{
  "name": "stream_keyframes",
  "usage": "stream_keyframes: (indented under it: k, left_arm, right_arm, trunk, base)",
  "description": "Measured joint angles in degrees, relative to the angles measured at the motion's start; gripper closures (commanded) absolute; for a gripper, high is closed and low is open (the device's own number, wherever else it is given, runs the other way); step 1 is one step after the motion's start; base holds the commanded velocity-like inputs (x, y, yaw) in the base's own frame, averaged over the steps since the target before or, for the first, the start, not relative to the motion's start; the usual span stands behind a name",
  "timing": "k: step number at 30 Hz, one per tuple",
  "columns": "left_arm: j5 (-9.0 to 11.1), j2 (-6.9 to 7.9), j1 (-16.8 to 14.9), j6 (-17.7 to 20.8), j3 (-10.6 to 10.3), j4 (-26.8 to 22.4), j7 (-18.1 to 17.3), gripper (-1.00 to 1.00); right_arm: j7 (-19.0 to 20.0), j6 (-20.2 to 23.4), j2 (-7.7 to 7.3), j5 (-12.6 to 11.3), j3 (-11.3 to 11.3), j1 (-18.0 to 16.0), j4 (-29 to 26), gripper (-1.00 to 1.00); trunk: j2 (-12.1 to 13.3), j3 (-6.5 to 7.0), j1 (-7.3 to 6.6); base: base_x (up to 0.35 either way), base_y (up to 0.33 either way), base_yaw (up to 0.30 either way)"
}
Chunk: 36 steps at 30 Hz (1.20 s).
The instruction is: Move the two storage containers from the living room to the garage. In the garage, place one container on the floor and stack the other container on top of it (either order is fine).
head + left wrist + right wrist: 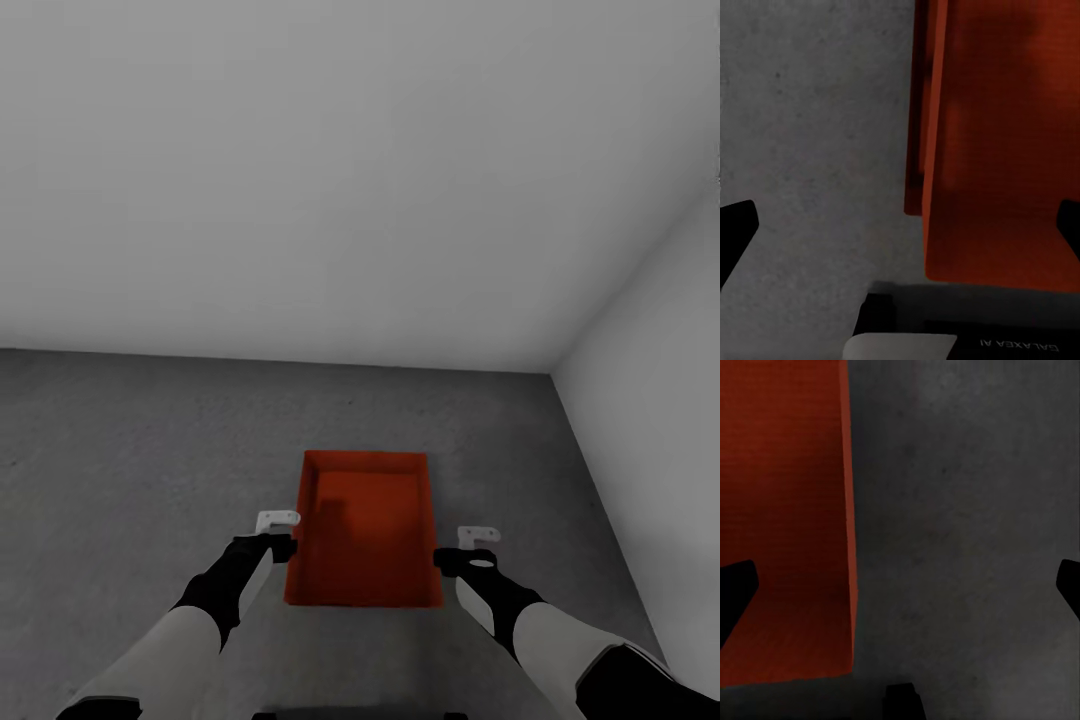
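Grey mottled concrete floor (130, 450) runs out ahead of you to plain white walls (350, 170) that meet in a corner at the far right, so you are looking into the garage.

On that floor, straight ahead and between your two arms, sits an orange-red storage container (365, 530), open side up, long axis pointing away from you. In the left wrist view the container (997, 142) shows a second red edge offset just outside its near wall, as though one bin sits inside another; from the head view you cannot tell for certain whether that is two bins nested or one.

Your left gripper (277, 533) hangs just beside the container's left long wall, and your right gripper (472, 548) just beside its right long wall. Neither is touching the bin as far as you can see. In both wrist views the dark fingertips (736, 229) sit far apart at the edges, with the container's rim and bare concrete between them, so both sets of jaws are spread wide and hold nothing. The right wrist view looks down on the container's wall (849, 532), with red on one side and floor (967, 510) on the other.
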Motion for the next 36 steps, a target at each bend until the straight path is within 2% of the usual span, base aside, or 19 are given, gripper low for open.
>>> stream_keyframes:
  k: [8,20,36]
  left_arm:
    - [0.0,0.0,0.0,0.0,0.0,0.0,0.0,-1.0]
    - [0.0,0.04,0.0,0.0,0.0,-0.1,-0.1,-1.0]
    - [0.1,0.0,0.0,0.2,0.0,-0.4,-0.3,-1.0]
  right_arm:
    - [0.0,0.0,-0.12,0.0,0.0,0.0,0.0,-1.0]
    - [0.0,0.0,-0.12,0.0,0.0,0.0,0.0,-1.0]
    - [0.0,0.0,-0.13,0.0,0.0,0.0,0.0,-1.0]
  trunk:
    - [0.0,0.68,0.0]
    - [0.0,0.81,0.0]
    - [0.0,0.81,0.03]
  base:
    - [0.0,0.0,0.0]
    - [-0.013,0.003,0.0]
    - [-0.286,0.109,0.0]
